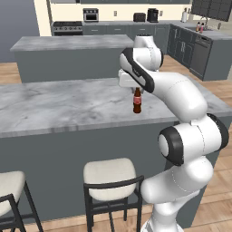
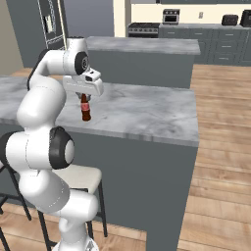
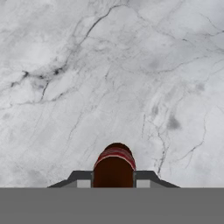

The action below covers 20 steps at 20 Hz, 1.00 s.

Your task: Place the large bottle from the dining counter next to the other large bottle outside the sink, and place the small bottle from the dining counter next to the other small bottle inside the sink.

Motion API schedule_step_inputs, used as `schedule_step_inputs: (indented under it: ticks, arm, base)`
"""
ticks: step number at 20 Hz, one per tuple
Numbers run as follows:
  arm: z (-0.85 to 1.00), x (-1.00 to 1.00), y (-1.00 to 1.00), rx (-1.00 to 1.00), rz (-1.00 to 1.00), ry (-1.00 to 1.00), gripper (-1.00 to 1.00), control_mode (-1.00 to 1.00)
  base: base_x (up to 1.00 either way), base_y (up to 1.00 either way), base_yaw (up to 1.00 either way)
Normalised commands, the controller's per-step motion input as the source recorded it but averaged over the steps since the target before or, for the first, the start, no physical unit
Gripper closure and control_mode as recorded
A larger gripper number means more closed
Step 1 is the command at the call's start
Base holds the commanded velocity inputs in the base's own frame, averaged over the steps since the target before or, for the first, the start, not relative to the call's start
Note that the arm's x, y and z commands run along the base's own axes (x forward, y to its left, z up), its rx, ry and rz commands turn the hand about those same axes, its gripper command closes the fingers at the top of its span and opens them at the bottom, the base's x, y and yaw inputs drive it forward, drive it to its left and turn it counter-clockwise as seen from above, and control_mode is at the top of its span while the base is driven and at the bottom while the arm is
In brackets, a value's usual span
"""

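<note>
The small bottle (image 1: 137,101) stands upright on the dining counter (image 1: 59,106), a long slab of grey-white marble with darker veins on a dark grey base; in the left base view it sits at about three o'clock of the slab's visible stretch, near the front edge, and in the right base view (image 2: 86,110) at about nine o'clock of the top. The gripper (image 1: 137,89) hangs straight down over it from the white arm, and its fingers (image 3: 83,180) are closed in on the bottle's neck from both sides, as the hand view shows: the red-labelled brown body (image 3: 113,168) fills the space between the two dark tips, with bare veined marble (image 3: 109,78) spreading beyond toward twelve o'clock. Whether the bottle's foot touches the stone or is just clear of it cannot be told. Two pale-cushioned stools (image 1: 109,179) with dark frames stand against the counter's near side at six o'clock. Behind the counter, toward twelve o'clock, is a smaller marble-topped island (image 1: 72,43), and past it dark grey cabinets (image 1: 186,45) with a stove (image 1: 68,27) and a small oven (image 1: 90,15) on the worktop. The floor (image 2: 220,147) is warm wooden planking.
</note>
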Motion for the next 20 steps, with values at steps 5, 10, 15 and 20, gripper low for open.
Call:
schedule_step_inputs:
  ticks: [5, 10, 15, 20]
  arm:
    - [0.05, 0.00, -0.01, 0.00, 0.00, 0.00, 1.00, -1.00]
    - [0.58, -0.26, -0.08, 0.00, 0.01, 0.00, 1.00, -1.00]
    - [0.48, -0.59, -0.24, 0.00, 0.03, 0.00, 1.00, -1.00]
    - [0.07, -0.72, -0.13, 0.00, 0.02, 0.00, 1.00, -1.00]
  base:
    - [0.00, 0.00, 0.00]
    - [0.00, 0.00, 0.00]
    - [0.00, 0.00, 0.00]
    - [0.00, 0.00, 0.00]
